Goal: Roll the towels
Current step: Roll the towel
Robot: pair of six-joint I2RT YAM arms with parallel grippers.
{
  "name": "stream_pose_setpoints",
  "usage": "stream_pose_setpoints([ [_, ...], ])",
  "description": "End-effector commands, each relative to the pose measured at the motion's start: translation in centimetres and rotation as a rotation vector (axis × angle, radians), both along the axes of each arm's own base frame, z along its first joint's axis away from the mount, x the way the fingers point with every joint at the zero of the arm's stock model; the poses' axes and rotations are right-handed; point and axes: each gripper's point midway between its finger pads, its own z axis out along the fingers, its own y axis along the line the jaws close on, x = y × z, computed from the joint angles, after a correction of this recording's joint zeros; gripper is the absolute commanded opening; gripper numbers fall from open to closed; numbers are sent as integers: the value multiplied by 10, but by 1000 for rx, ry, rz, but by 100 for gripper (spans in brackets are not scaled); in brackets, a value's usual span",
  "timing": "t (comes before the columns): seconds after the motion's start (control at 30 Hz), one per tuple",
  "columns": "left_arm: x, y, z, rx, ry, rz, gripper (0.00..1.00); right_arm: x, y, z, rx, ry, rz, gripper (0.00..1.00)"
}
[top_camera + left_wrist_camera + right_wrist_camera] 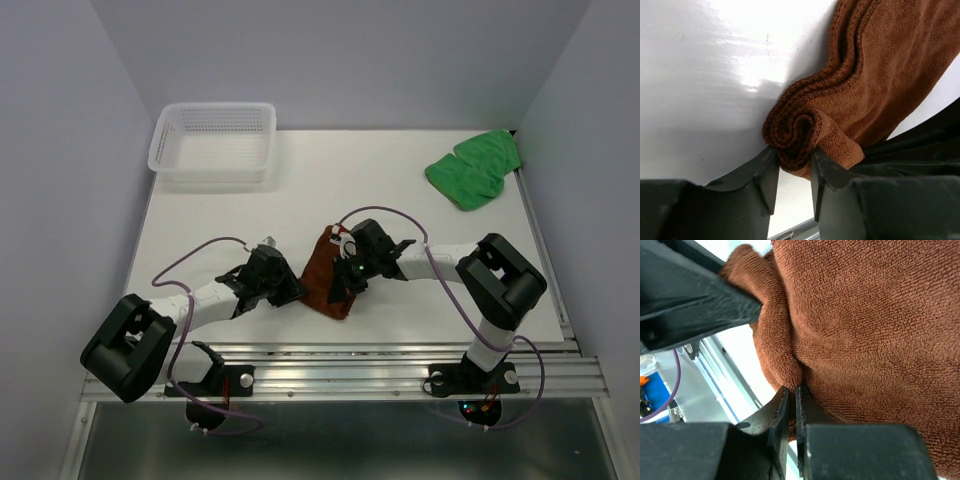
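The brown towel is partly hidden under the right end effector.

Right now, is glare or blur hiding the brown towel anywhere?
Left wrist: glare on the table, but the brown towel is sharp. Right wrist: it fills about the right half of the frame, pile crisp. Top: even light, no glare.

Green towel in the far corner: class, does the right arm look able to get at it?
Probably not yet: the right hand is shut on the brown towel, though nothing lies between it and the green towel.
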Motion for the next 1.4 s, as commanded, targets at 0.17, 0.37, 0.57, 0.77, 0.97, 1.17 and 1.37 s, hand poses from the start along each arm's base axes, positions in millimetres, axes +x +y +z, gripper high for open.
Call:
stream_pose_setpoints([
  [0.17,3,9,-11,103,23,19,0,10,-19,0,-94,-134,12,18],
  [0.37,-14,19,-5,162,130,78,0,11,-14,46,-133,-397,86,47],
  [0.57,-34,16,-2,148,238,84,0,-9,1,82,-104,-641,168,56],
  [0.77,-40,9,9,120,290,86,0,-38,21,90,-85,-853,246,59],
  [0.97,-42,13,15,145,311,96,0,-48,31,74,-152,-928,331,57],
  [1.17,-48,13,16,133,339,116,0,-56,40,44,-205,-912,399,57],
  [1.37,-51,12,16,106,341,127,0,-52,33,18,-299,-903,411,60],
])
